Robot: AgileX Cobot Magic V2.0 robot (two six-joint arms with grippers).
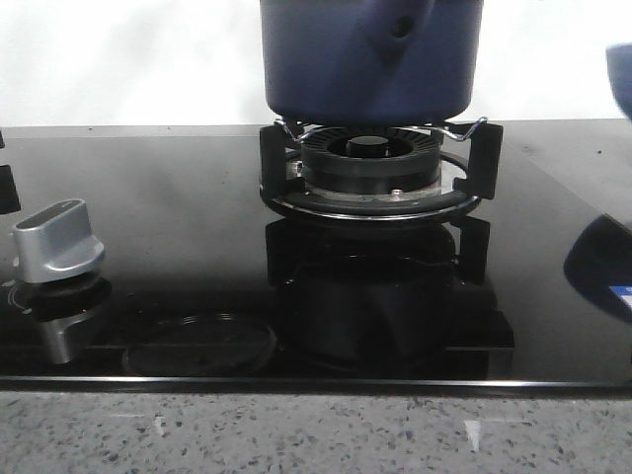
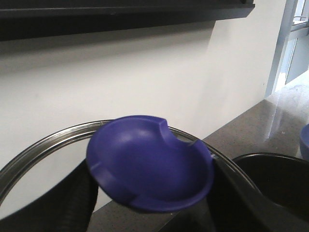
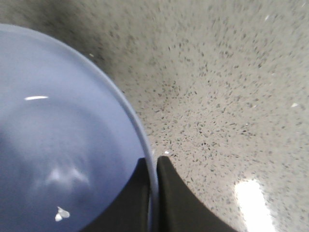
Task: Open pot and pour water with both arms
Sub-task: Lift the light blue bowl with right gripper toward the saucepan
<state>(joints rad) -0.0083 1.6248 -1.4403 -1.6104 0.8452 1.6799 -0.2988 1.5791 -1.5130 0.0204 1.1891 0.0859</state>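
Pot (image 1: 370, 59) is sitting on the burner grate (image 1: 370, 173) of the black glass cooktop (image 1: 178, 197), stubby handle facing the front camera. Its top is cut off in front view, so can't confirm there whether it's uncovered.

Left gripper (image 2: 149, 212) is clenching a lid by its blue knob (image 2: 149, 162); the metal rim (image 2: 43, 145) is arcing around behind the knob, held up against the wall. Judging that's the pot lid, so the opening step looks done.

Right gripper (image 3: 153, 193) is pinching the rim of the lighter blue bowl (image 3: 63, 145), one finger inside, one outside, over the speckled tabletop (image 3: 217, 87). No water discernible in the bowl from this angle.

Step in hand, by my read: pouring. Next move is calling for carrying the bowl level to above the pot mouth, then tilting slowly, lid kept clear.
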